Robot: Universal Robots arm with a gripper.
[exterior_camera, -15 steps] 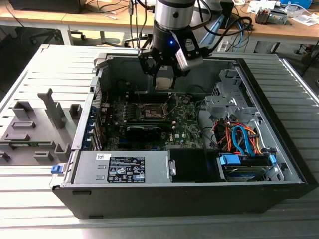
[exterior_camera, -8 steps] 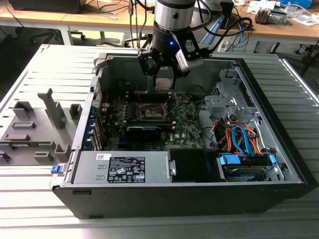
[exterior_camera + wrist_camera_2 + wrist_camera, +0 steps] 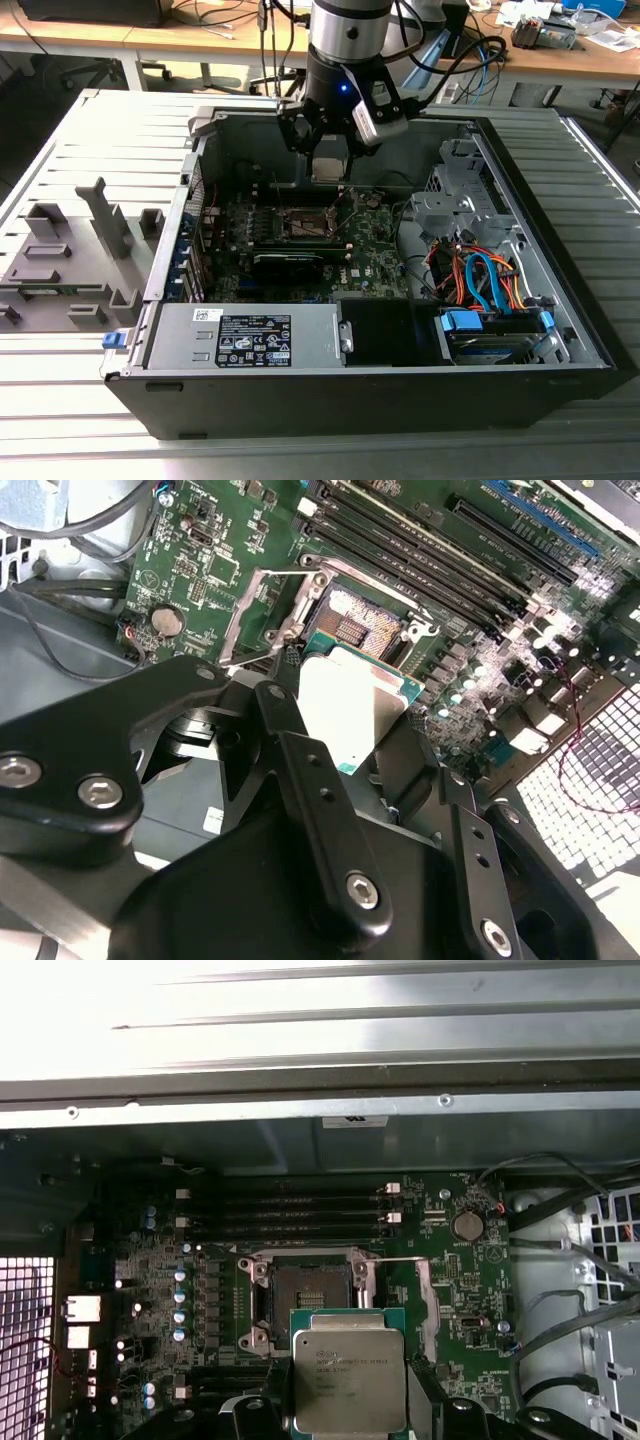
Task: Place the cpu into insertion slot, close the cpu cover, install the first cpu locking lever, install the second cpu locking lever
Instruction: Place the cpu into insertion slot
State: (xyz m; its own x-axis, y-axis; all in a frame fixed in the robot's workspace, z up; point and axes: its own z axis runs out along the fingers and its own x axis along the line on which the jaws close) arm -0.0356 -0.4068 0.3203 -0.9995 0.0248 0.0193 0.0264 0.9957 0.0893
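Towards the exterior view's left, the green board (image 3: 300,255) lay flat in the bottom of the open computer case (image 3: 350,400). The socket (image 3: 305,222) sat near the board's middle, a black square with a thin metal rim and nothing in it. Its cover (image 3: 425,1295) seemed to stand open along one side (seen almost edge-on, so this is a guess).

A little to the right of the socket in that view hung the gripper (image 3: 330,150). Its black fingers (image 3: 424,1400) were pressed against two opposite edges of the chip (image 3: 348,1380), pinching it between them.

The chip was a small flat square with a dull silver top, some print on it and a thin green border. It was held level, its shiny face up. In the first wrist view its sides ran about parallel with the socket's. It hovered just beside the socket, overlapping only the near rim, and looked clear of the board, so it was not yet seated.

Farther to the exterior view's right, orange and blue cables (image 3: 480,280) lay well apart from all this.
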